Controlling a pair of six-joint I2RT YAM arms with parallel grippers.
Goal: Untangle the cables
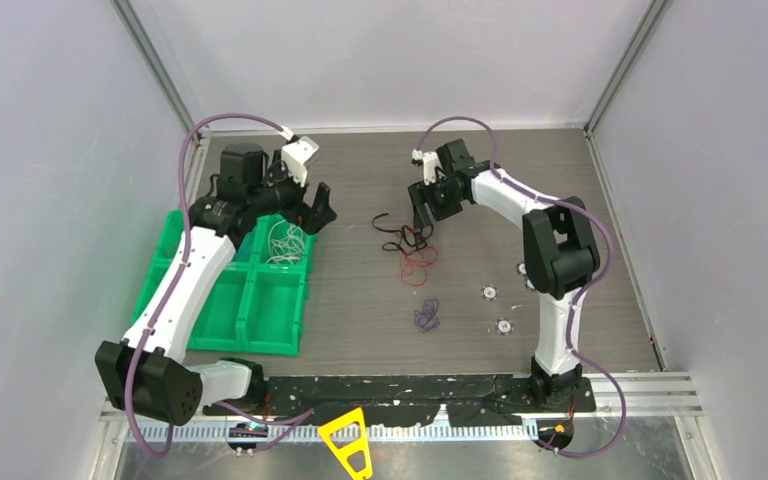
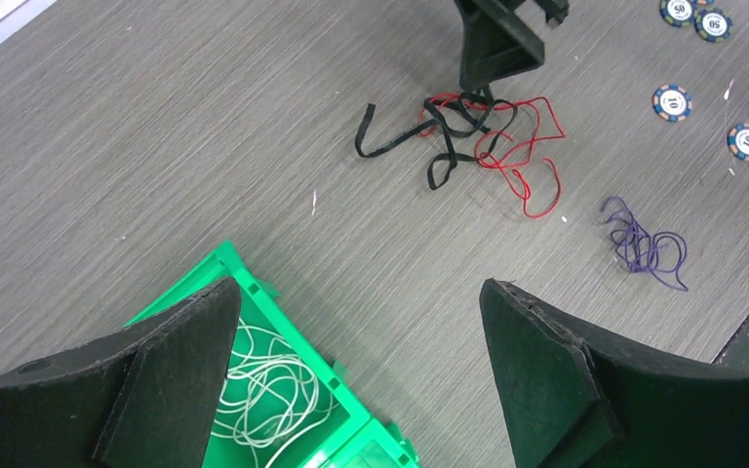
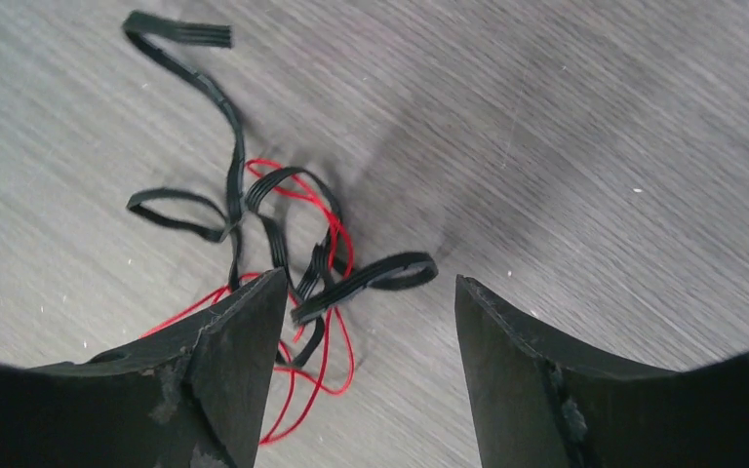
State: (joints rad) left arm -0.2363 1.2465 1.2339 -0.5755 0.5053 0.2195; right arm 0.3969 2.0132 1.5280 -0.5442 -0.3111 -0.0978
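A black flat cable [image 3: 237, 185] and a red cable [image 3: 341, 255] lie tangled together mid-table [image 1: 408, 248]. My right gripper [image 3: 371, 277] hangs just above this tangle, jaws apart, with a black loop lying on the table between the fingers and nothing gripped. It also shows from above [image 1: 422, 222]. A purple cable [image 2: 644, 239] lies alone on the wood [image 1: 426, 316]. A white cable [image 2: 263, 390] is coiled in a compartment of the green tray [image 2: 283, 317]. My left gripper [image 2: 361, 284] is wide open and empty over that tray's corner [image 1: 312, 213].
The green tray [image 1: 245, 345] with several compartments sits at the left. Round poker chips [image 1: 488, 292] [image 1: 503, 326] lie to the right of the cables, and show in the left wrist view as chips [image 2: 672, 100] [image 2: 747, 141]. Grey walls enclose the table.
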